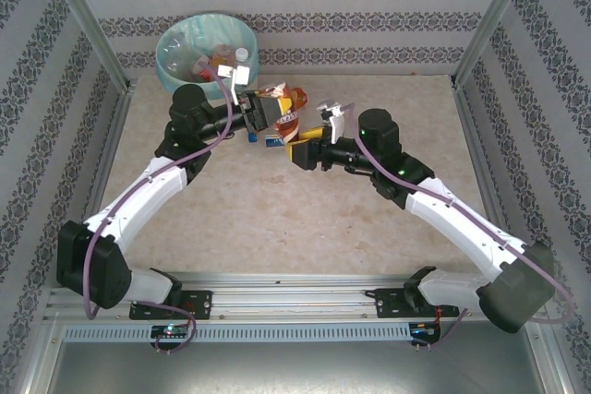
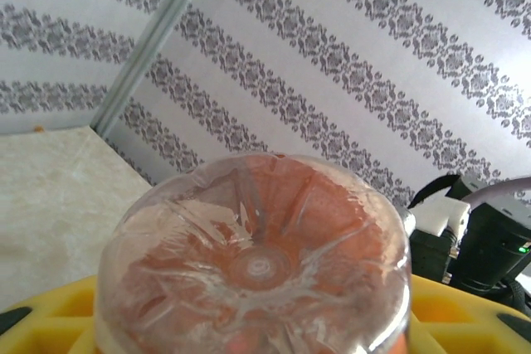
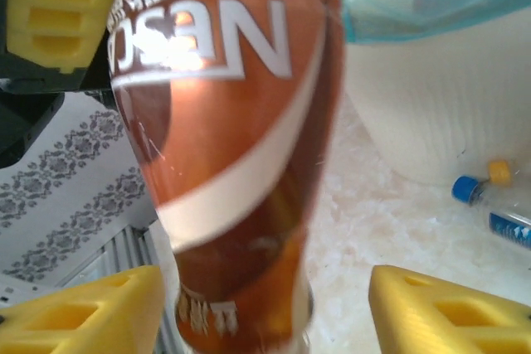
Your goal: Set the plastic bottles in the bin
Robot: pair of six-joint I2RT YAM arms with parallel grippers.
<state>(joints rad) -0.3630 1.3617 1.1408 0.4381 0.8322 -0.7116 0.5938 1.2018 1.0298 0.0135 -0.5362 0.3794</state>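
handover step, near the far edge of the worktop (image 1: 277,228): the left fingers (image 2: 50,321) were closed around the brown bottle (image 3: 232,147), while the right fingers (image 3: 91,312) stood apart, clear of it. next, it would need carrying over the bin (image 1: 161,54) in the far left corner, which already held several bottles (image 1: 217,60)

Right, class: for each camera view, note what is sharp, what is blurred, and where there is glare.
Top external: even, soft light, faint shadows, reasonably sharp throughout. Left wrist: the brown bottle shows its base, too close and soft, while the wallpaper behind is crisp. Right wrist: the bottle is blurred, with white glare on its label; the bin behind is soft too.
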